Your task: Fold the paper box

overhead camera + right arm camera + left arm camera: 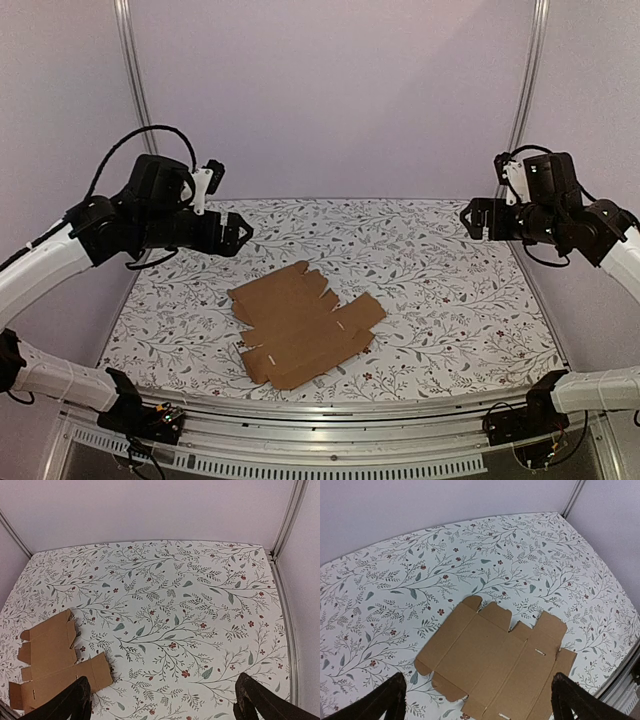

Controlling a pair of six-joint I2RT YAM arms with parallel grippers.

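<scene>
The paper box [305,324] lies flat and unfolded on the table, a brown die-cut sheet with flaps and creases, slightly left of centre. The left wrist view shows the paper box [495,660] in its lower middle, between the fingertips. My left gripper [238,232] hovers high above the table's left side, open, its dark fingertips [387,700] spread wide and holding nothing. My right gripper [470,218] hangs high over the right side, also open and empty. From the right wrist camera the paper box [55,667] appears at the lower left, beside one fingertip [70,702].
The table [450,300] wears a white cloth with a floral print. Plain pale walls and aluminium posts [130,70] enclose it on three sides. A metal rail [330,410] runs along the near edge by the arm bases.
</scene>
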